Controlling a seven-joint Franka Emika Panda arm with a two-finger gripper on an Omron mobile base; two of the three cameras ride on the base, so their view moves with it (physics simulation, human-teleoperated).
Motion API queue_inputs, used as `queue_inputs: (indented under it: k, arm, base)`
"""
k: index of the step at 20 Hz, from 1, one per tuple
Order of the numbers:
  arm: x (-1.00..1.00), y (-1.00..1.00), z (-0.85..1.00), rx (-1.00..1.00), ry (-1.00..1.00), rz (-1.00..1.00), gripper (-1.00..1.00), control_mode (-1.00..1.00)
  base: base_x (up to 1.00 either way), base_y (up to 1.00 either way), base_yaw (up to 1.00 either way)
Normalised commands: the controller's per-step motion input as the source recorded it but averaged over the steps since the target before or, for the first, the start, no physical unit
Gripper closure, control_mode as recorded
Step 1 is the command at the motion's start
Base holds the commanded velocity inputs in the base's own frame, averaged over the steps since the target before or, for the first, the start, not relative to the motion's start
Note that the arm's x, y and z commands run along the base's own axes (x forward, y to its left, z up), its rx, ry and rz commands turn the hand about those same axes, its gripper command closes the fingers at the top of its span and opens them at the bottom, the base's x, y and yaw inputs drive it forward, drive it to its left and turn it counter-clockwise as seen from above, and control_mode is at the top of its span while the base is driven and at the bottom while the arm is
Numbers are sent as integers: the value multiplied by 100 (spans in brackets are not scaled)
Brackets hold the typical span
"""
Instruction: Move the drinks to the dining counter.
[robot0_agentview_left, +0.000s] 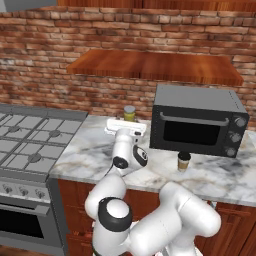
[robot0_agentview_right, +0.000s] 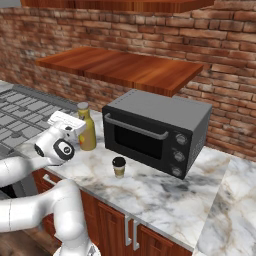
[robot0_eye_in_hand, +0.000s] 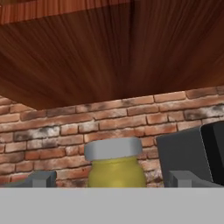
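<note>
A tall mustard-yellow bottle (robot0_agentview_left: 129, 113) (robot0_agentview_right: 87, 129) with a grey cap stands on the marble worktop (robot0_agentview_left: 90, 155) by the brick wall, left of the black oven. My gripper (robot0_agentview_left: 127, 124) (robot0_agentview_right: 74, 126) is level with the bottle's top and points at it. In the hand view the grey cap (robot0_eye_in_hand: 113, 148) and yellow neck sit between my open fingertips (robot0_eye_in_hand: 42, 178), and nothing is gripped. A small tan paper cup (robot0_agentview_left: 184, 161) (robot0_agentview_right: 119, 167) with a black lid stands in front of the oven, right of my hand. The dining counter is out of view.
A black countertop oven (robot0_agentview_left: 197, 120) (robot0_agentview_right: 155, 131) stands close to the right of the bottle. A gas stove (robot0_agentview_left: 30, 145) adjoins the worktop on the left. A wooden shelf (robot0_agentview_left: 155, 65) hangs on the brick wall overhead.
</note>
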Motion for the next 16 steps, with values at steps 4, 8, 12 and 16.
queue_inputs:
  k: [4,8,12,16]
  arm:
    - [0,-34,9,8,-2,0,-100,-100]
    - [0,-30,2,5,0,0,-100,-100]
    - [4,-2,-1,0,0,0,-100,-100]
    - [0,1,-3,-2,0,2,-100,-100]
  base:
    - [0,0,0]
    - [0,0,0]
    - [0,0,0]
    - [0,0,0]
